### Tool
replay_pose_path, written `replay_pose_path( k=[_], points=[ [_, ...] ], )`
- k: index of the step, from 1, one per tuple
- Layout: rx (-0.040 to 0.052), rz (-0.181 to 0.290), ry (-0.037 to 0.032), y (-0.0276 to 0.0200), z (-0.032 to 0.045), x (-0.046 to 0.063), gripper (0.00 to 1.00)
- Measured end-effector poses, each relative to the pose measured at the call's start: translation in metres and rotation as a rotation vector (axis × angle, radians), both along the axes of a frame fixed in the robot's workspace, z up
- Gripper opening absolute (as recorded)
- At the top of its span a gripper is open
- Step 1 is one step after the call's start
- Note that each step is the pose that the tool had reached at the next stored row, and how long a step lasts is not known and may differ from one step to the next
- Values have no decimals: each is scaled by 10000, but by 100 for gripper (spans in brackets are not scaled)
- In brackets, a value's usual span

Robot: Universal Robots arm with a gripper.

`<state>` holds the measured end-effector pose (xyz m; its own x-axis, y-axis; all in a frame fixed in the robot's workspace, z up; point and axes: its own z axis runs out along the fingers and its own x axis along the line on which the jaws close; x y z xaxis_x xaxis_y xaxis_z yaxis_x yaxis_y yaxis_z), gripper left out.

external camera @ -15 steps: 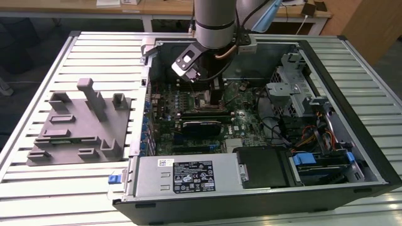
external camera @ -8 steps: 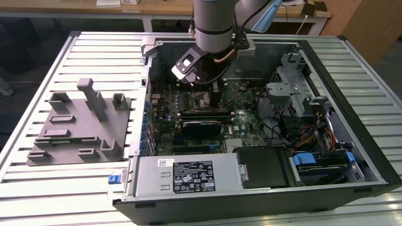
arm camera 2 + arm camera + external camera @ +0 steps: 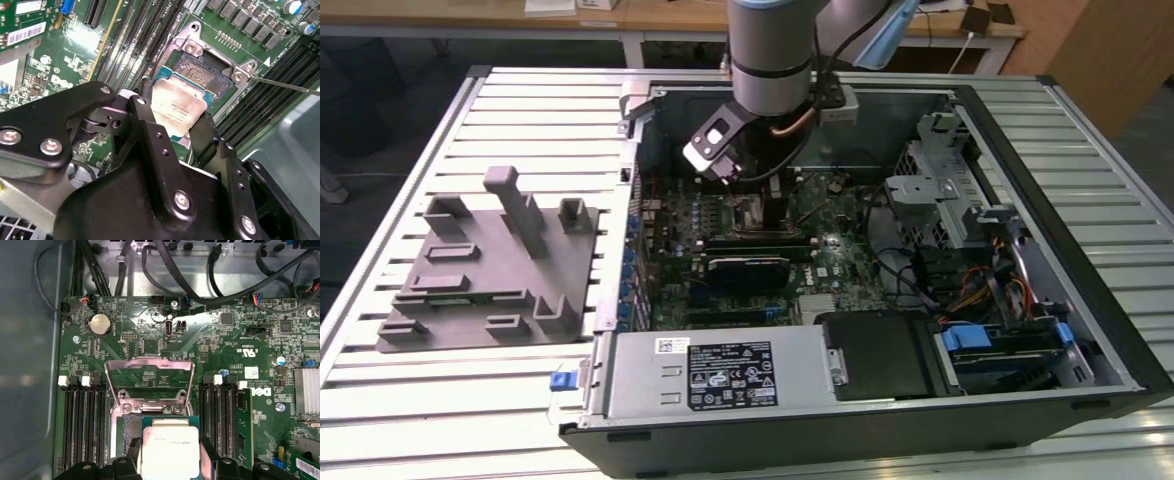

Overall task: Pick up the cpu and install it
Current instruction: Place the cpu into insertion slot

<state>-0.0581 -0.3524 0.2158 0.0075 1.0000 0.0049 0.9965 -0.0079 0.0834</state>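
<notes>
The cpu (image 3: 169, 450) is a small silvery square chip with a pale rim, and my gripper (image 3: 170, 462) is shut on it by two opposite edges. In the second wrist view the cpu (image 3: 177, 107) hangs over the near part of the open socket (image 3: 205, 75), between black fingers (image 3: 142, 120); whether it touches the socket I cannot tell. The socket's metal load plate (image 3: 150, 380) stands flipped open. In the exterior view my gripper (image 3: 758, 200) reaches down into the open computer case (image 3: 1107, 330), above the motherboard (image 3: 841, 260).
Memory slots (image 3: 82, 425) flank the socket on both sides. Black cables (image 3: 165, 270) run along the case wall beyond the board. A grey tray (image 3: 480, 270) with raised fixtures lies on the slatted table at the exterior view's left. The power supply (image 3: 707, 375) and drive cage (image 3: 947, 190) crowd the case.
</notes>
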Motion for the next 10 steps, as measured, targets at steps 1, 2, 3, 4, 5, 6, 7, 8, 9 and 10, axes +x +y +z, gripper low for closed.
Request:
replay_pose_path(
  k=[1, 2, 3, 4, 5, 6, 7, 8, 9, 10],
  points=[
    [-1, 0, 0, 7, -6, 0, 54],
    [1, 0, 0, 13, -13, -1, 54],
    [1, 0, -1, 19, -20, -1, 54],
    [2, 0, -1, 23, -27, -1, 54],
    [2, 0, -1, 27, -36, -2, 54],
    [0, 0, -1, 30, -45, -3, 54],
    [0, -1, 0, 33, -53, -5, 54],
    [1, -7, 0, 36, -61, -8, 54],
    [1, -28, 0, 39, -67, -10, 54],
    [1, -59, 0, 43, -73, -13, 54]
  ],
)
